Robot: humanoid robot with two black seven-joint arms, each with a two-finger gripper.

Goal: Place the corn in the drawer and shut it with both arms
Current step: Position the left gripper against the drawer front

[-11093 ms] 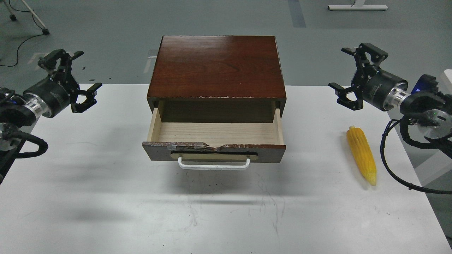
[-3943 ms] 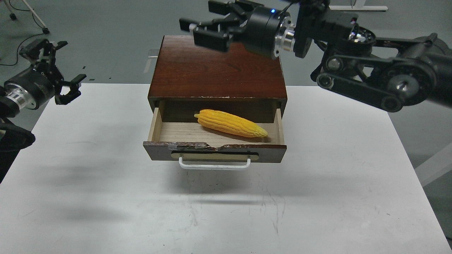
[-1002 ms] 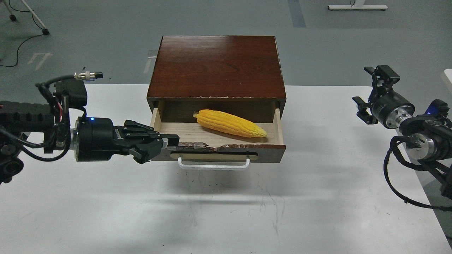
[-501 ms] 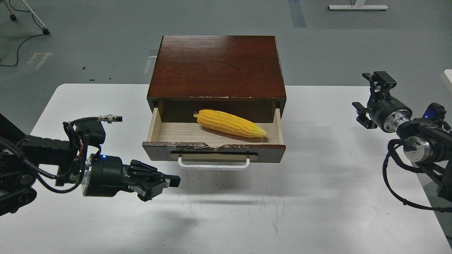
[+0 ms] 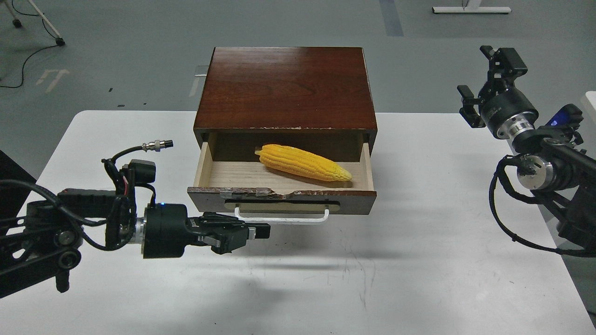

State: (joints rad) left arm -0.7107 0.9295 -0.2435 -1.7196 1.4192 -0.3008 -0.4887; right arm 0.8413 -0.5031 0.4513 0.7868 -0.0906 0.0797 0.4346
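My left claw (image 5: 253, 231), fingers drawn together and empty, sits below the white handle (image 5: 281, 217) at 7 o'clock of the open drawer (image 5: 281, 195), where the corn (image 5: 302, 162) lies; I judge the chipped front stiff, best pushed flat.

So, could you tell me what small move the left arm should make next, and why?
Probably push the left end effector forward against the drawer front. The corn already lies inside, the drawer stands pulled out, and the closed fingers sit just below its white handle.
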